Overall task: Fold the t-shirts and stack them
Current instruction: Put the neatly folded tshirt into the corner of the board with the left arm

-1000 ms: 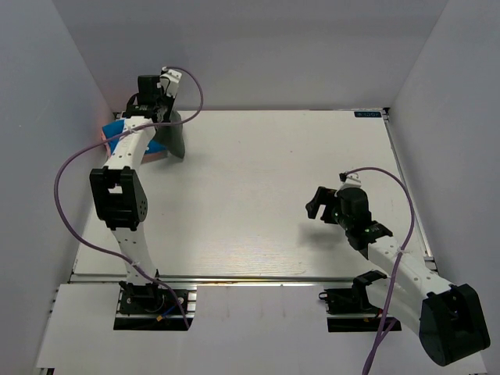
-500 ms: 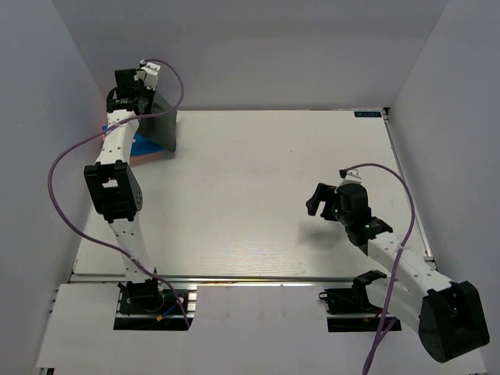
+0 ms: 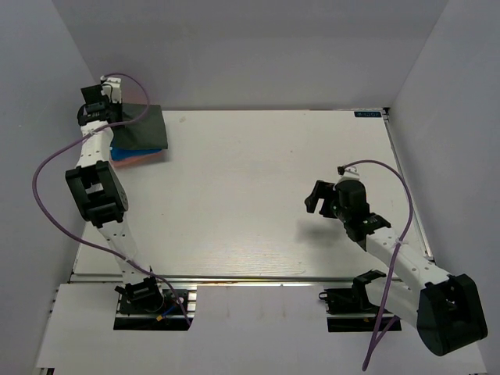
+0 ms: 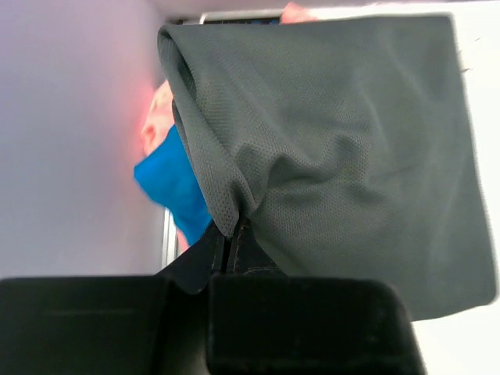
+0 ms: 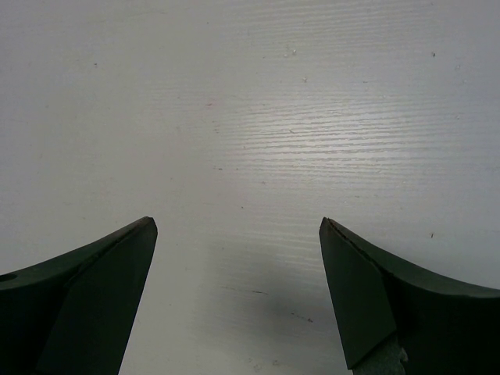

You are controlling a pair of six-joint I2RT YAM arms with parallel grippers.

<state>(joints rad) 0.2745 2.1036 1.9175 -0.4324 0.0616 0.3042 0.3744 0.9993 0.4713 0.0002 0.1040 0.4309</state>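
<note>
A white table (image 3: pixel 273 156) is seen from above, with two robot arms bolted at its near edge. The left arm reaches all the way to the far left corner, where three shirts are gathered. The left gripper (image 4: pixel 233 234) is closed to a thin slit and pinches the edge of a folded grey shirt (image 4: pixel 336 156) between its dark fingers. The cloth puckers into creases that fan out from the pinch.

The grey shirt spreads as a rough square over a blue shirt (image 4: pixel 168 187), which lies on a pink shirt (image 4: pixel 156 117). In the wrist view only the left edges of those two peek out, close against the side wall (image 4: pixel 70 141). From above, the grey shirt covers most of the pile, with a strip of blue and pink showing along its near side. The grip on one edge looks meant to draw the grey shirt across and lay it flat on top, so the stack sits in the corner, out of the working area. The pinched edge is held up above the pile.

The right gripper (image 5: pixel 234 226) hangs over bare table on the right half, well apart from the shirts. Its fingers are spread wide and hold nothing. It seems parked there to keep clear of the left arm. The stacking appears nearly complete, with letting go as the likely last step.
</note>
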